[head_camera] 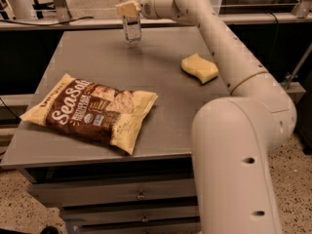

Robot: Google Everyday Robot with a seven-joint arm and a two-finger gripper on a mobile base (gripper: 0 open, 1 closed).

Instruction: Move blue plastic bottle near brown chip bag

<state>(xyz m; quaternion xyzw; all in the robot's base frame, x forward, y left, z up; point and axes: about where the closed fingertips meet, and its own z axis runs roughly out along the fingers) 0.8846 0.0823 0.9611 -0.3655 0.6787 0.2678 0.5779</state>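
The blue plastic bottle (pixel 132 29), clear with a white label, is upright at the far edge of the grey table (pixel 161 101). My gripper (pixel 128 9) reaches in from the right and is shut around the bottle's upper part. One tan finger pad (pixel 126 8) shows in front of the bottle. The bottle's base is at or just above the tabletop. The brown chip bag (pixel 91 112), with "Sea Salt" script and cream ends, lies flat at the near left of the table, well away from the bottle.
A yellow sponge (pixel 199 68) lies on the right side of the table beside my arm (pixel 229 57). My arm's large lower link (pixel 234 169) fills the near right. Drawers (pixel 112 199) sit below the table front. A rail (pixel 58 23) runs behind the table.
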